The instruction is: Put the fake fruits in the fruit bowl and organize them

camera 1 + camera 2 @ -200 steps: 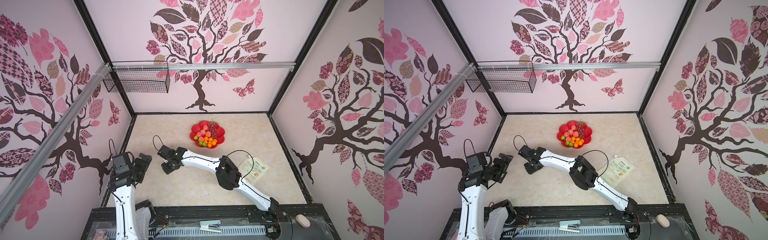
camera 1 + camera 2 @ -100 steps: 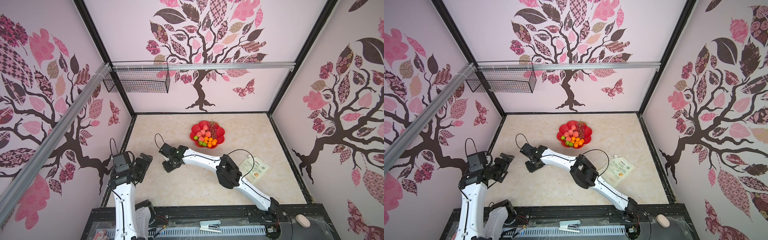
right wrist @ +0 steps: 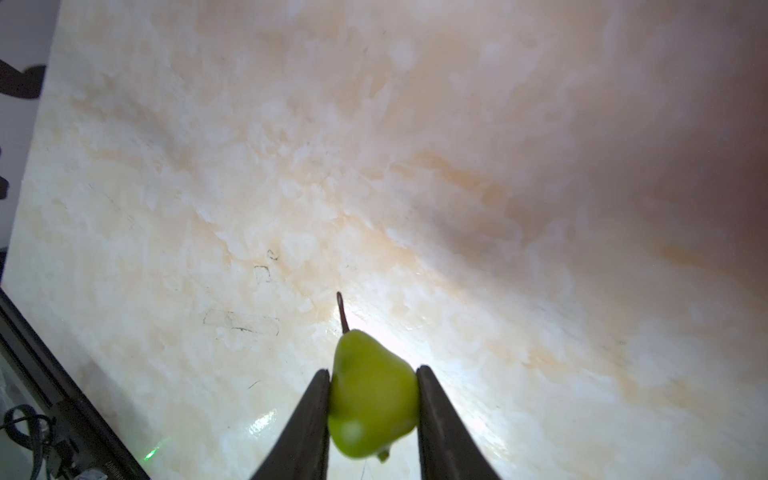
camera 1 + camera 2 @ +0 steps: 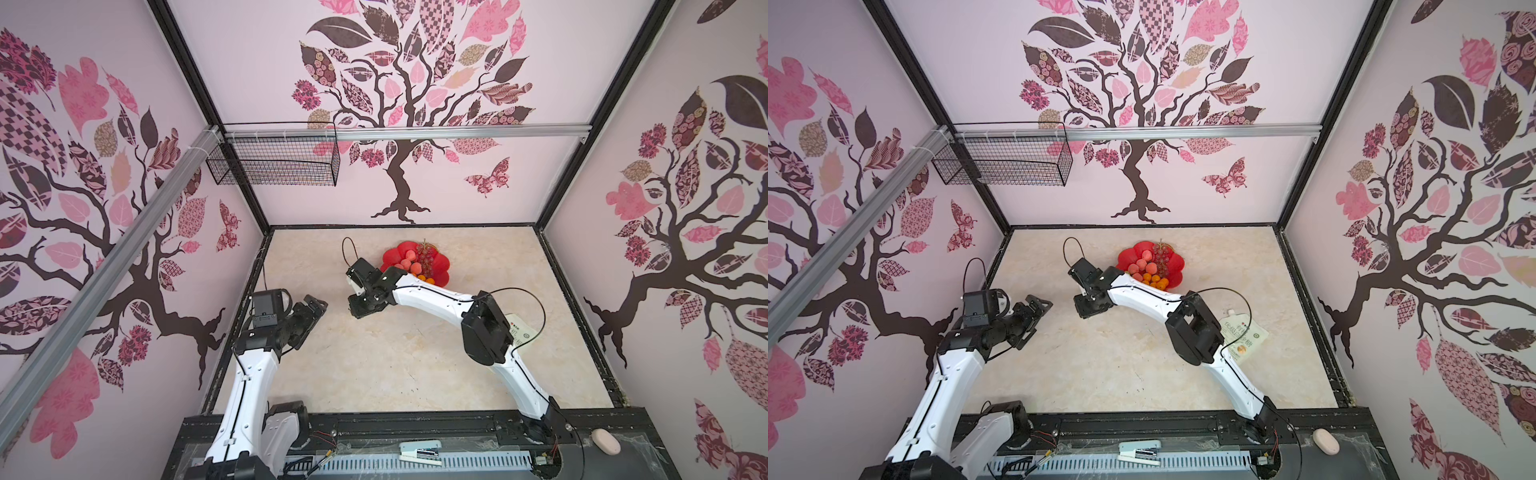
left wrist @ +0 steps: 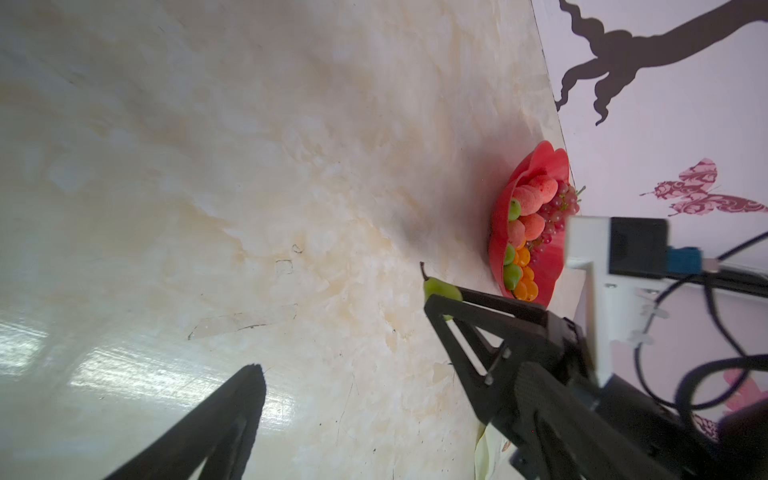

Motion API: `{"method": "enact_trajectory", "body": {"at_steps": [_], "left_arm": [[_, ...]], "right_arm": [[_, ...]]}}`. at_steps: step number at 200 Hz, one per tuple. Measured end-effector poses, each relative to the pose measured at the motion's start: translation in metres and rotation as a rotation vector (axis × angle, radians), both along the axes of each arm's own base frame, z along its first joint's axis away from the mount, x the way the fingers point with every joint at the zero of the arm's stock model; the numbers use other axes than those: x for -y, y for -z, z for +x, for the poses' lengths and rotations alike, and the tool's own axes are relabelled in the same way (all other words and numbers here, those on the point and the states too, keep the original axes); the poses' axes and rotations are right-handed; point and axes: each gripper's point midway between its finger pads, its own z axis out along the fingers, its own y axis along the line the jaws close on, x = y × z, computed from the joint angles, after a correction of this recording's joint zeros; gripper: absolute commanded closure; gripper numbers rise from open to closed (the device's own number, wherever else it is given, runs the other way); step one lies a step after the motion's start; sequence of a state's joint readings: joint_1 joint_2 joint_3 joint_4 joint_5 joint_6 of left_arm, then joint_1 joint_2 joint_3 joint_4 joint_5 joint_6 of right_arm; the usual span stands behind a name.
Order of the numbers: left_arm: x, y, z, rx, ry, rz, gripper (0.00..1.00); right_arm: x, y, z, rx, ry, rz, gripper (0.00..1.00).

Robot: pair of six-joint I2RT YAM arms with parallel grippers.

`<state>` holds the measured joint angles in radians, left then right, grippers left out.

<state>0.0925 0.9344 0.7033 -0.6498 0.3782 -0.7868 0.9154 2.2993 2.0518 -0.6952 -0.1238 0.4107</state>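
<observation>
My right gripper [image 3: 372, 374] is shut on a green pear [image 3: 372, 399] with a dark stem, held just above the marble table. In both top views that gripper [image 4: 358, 305] [image 4: 1086, 307] hangs left of and nearer than the red fruit bowl [image 4: 442, 261] [image 4: 1177, 262], and the pear is hidden under it. The bowl holds pink peaches [image 4: 409, 259], a dark-red grape bunch [image 4: 426, 257] and oranges [image 4: 428, 279]. The left wrist view shows the pear [image 5: 440, 289] in front of the bowl [image 5: 548, 257]. My left gripper [image 4: 316, 303] [image 5: 386, 399] stands open with nothing in it, left of the right one.
A cream printed pouch [image 4: 1241, 336] lies at the right, partly under the right arm. A black wire basket [image 4: 274, 162] hangs on the back-left wall. A stapler [image 4: 419, 451] and a pale oval object [image 4: 604, 440] rest on the front ledge.
My right gripper has carried the pear to the right and farther back, toward the bowl. The left arm has also moved to the right and a little farther back.
</observation>
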Motion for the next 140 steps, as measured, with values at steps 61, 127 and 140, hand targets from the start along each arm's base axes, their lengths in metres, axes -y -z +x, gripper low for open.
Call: {"method": "enact_trajectory", "body": {"at_steps": [61, 127, 140], "left_arm": [[0.054, -0.004, 0.033, 0.049, 0.168, 0.077, 0.02], [0.111, 0.003, 0.064, 0.059, 0.311, 0.124, 0.02], [0.12, 0.003, 0.068, 0.064, 0.331, 0.125, 0.02]], "right_arm": [[0.056, -0.021, 0.05, 0.036, 0.129, 0.014, 0.66], [0.113, 0.001, 0.086, -0.009, 0.271, -0.013, 0.66], [0.118, 0.001, 0.09, -0.012, 0.291, -0.01, 0.66]]}}
